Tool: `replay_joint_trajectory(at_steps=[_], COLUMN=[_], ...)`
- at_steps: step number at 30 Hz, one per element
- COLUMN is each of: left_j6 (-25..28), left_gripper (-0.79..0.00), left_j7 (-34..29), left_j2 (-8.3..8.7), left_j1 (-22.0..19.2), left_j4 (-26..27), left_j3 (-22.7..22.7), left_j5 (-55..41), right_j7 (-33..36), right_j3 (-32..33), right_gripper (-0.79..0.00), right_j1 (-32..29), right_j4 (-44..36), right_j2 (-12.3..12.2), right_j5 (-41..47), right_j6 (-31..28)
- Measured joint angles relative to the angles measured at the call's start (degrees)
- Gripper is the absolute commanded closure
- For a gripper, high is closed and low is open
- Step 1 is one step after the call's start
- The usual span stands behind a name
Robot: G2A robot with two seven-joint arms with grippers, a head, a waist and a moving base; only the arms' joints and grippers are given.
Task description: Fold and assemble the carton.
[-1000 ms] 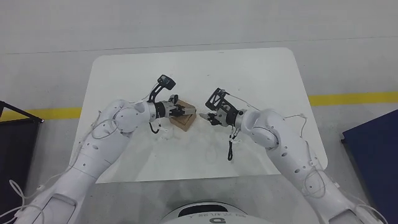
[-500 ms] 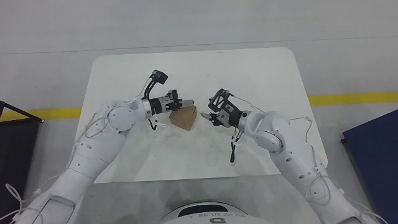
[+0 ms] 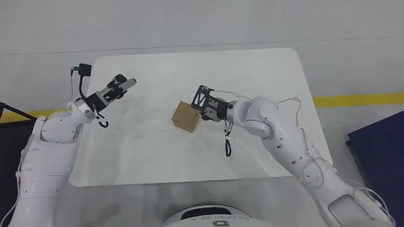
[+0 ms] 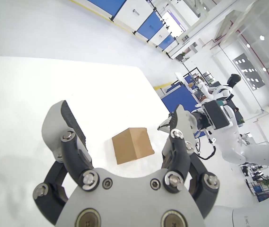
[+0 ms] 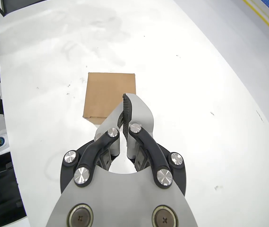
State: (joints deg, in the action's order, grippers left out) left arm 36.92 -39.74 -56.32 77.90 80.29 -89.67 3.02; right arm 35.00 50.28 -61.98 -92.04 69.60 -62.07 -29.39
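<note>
Since a second ago, the left arm (image 3: pixel 60 129) had drawn back from the carton (image 3: pixel 187 116) to the left side of the tabletop (image 3: pixel 265 75), while the right arm (image 3: pixel 252 113) had closed in on it. The carton sat near the middle of the tabletop as a closed brown cube, gripped by neither arm. The right jaws were pressed together on nothing, their tips at the carton's corner, probably to press or nudge it; contact was unclear. The left jaws hung wide open and empty, well apart from the carton.

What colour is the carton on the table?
The carton is plain brown cardboard with no visible pattern, clearest in the right wrist view.
</note>
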Motion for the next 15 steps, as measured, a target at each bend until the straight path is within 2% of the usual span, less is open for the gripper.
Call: replay_joint_trajectory(at_steps=[5, 15], left_j6=[0.0, 0.0], left_gripper=[-0.785, -0.785], left_j7=[0.1, 0.1], left_j2=[-0.01, -0.01], left_j1=[0.0, 0.0], left_j4=[0.0, 0.0], left_j3=[0.1, 0.1], left_j5=[0.0, 0.0], right_j7=[1.2, 3.8], right_j3=[-4.8, -9.1], right_gripper=[0.0, 0.0], right_j1=[5.4, 9.9], right_j4=[4.5, 11.3], right_j2=[1.8, 3.9], right_j5=[1.2, 3.8], right_j6=[0.0, 0.2])
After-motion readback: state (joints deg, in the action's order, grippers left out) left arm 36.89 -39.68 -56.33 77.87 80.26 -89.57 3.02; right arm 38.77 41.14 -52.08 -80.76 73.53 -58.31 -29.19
